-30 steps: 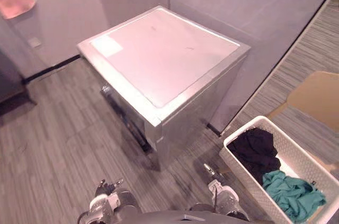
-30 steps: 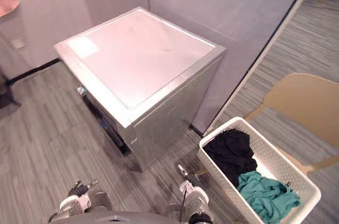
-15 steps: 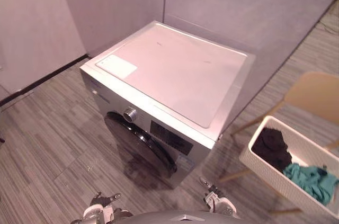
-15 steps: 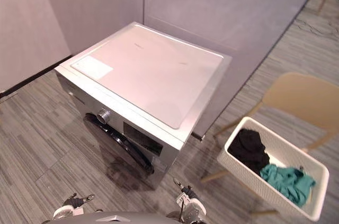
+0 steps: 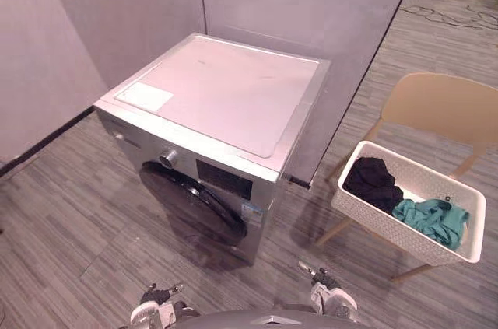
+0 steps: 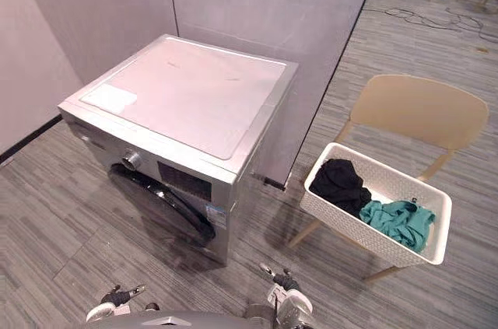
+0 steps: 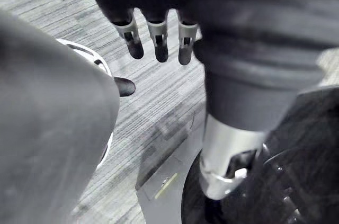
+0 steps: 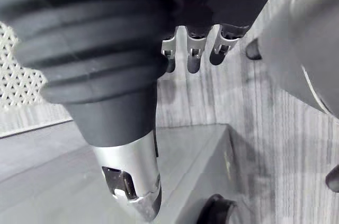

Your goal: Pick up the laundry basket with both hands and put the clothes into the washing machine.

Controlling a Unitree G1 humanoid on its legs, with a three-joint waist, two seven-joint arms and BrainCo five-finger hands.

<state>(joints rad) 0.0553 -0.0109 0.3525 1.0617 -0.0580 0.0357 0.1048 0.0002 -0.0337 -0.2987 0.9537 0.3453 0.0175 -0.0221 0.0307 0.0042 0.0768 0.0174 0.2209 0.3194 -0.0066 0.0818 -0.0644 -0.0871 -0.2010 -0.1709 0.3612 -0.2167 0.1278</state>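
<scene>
Laundry basket (image 5: 389, 229) sits on a tan chair (image 5: 443, 107) just right of the washing machine (image 5: 226, 96), holding black and teal clothes (image 5: 432, 216). The white label (image 5: 144, 96) on the machine's top is too small to read. Left hand (image 7: 156, 38) and right hand (image 8: 193, 54) hang low, fingers seemingly relaxed, holding nothing.

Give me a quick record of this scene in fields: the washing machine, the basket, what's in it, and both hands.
washing machine: front-loader, its round dark door looks shut
laundry basket: white, resting on the beige chair, to the machine's right
contents: black garment beside teal garment
left hand: low, fingers straight, holding nothing
right hand: low, fingers relaxed, holding nothing, well short of the basket
task state: basket not yet picked up
</scene>
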